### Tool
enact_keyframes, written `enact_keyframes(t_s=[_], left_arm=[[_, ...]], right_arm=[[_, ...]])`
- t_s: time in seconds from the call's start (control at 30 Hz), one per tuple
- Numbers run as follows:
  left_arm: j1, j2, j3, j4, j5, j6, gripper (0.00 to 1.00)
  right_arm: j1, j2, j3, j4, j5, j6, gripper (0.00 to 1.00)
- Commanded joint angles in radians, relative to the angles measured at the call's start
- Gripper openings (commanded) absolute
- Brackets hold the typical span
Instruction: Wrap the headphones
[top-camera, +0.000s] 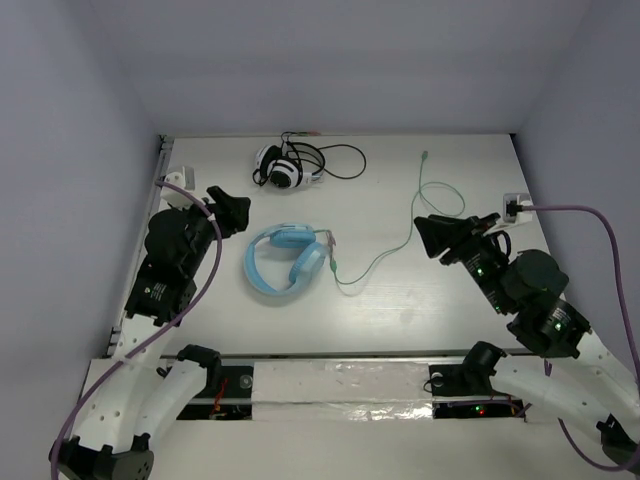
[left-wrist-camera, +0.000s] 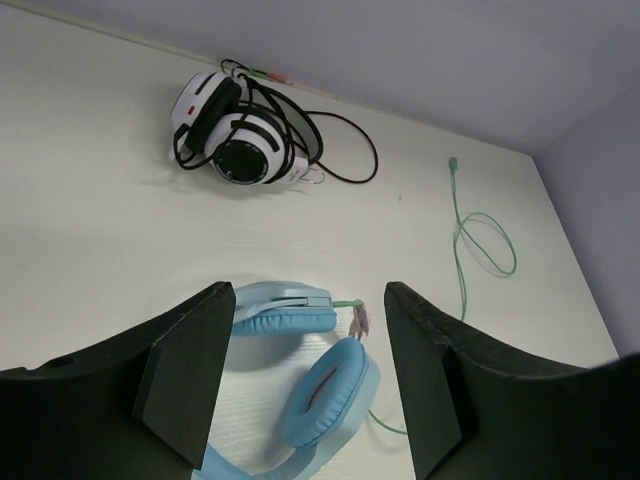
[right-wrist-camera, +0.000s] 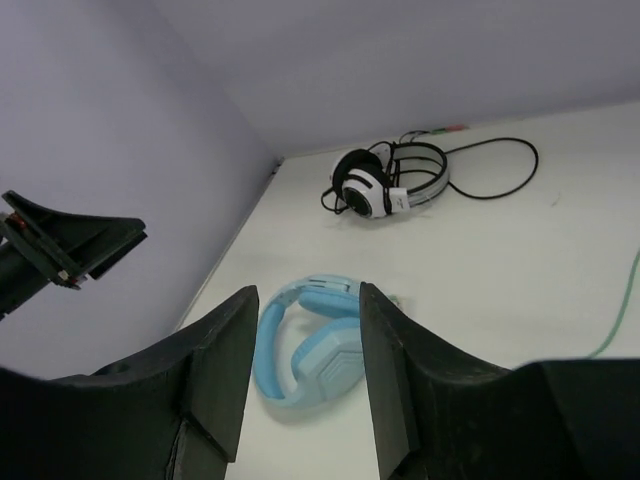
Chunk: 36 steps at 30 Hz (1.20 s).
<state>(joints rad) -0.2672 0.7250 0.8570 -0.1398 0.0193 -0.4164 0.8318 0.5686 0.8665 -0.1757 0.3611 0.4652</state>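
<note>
Currently, the light blue over-ear padded headphones (top-camera: 287, 260) lie flat on the white worktop (top-camera: 400, 310) directly ahead of the spread, empty left fingers (left-wrist-camera: 185, 370), the nearer set, while their thin pale-green cable (left-wrist-camera: 463, 290) trails sideways toward the likewise spread right fingers (right-wrist-camera: 215, 370).

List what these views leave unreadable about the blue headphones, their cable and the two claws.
- Left wrist view: the band of the headphones runs off the bottom edge and behind a finger of the open left claw.
- Right wrist view: the open right claw hides one side of the headphones; the cable is cut off by the right edge.
- Top view: the cable's far tip is too small to read.
</note>
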Motion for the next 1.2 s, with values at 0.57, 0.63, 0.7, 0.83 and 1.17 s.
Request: enact_keyframes(t_s=[0.57, 0.63, 0.7, 0.83, 1.17], left_arm=[[0.0, 0.046, -0.084, -0.276, -0.326, -0.294, 0.0], [0.0, 0.062, -0.139, -0.264, -0.312, -0.324, 0.0], [0.0, 0.047, -0.174, -0.245, -0.312, -0.347, 0.01], [-0.02, 0.014, -0.259, -0.216, -0.413, -0.418, 0.22], [-0.185, 0.063, -0.342, -0.23, -0.565, -0.536, 0.54]], right_arm=[[0.001, -0.006, -0.018, -0.068, 0.029, 0.081, 0.0], [0.001, -0.013, -0.027, -0.058, 0.012, 0.082, 0.0], [0.001, -0.019, -0.038, -0.044, -0.001, 0.084, 0.0], [0.001, -0.006, -0.057, -0.033, -0.016, 0.085, 0.02], [0.001, 0.056, -0.086, 0.016, -0.109, 0.082, 0.62]])
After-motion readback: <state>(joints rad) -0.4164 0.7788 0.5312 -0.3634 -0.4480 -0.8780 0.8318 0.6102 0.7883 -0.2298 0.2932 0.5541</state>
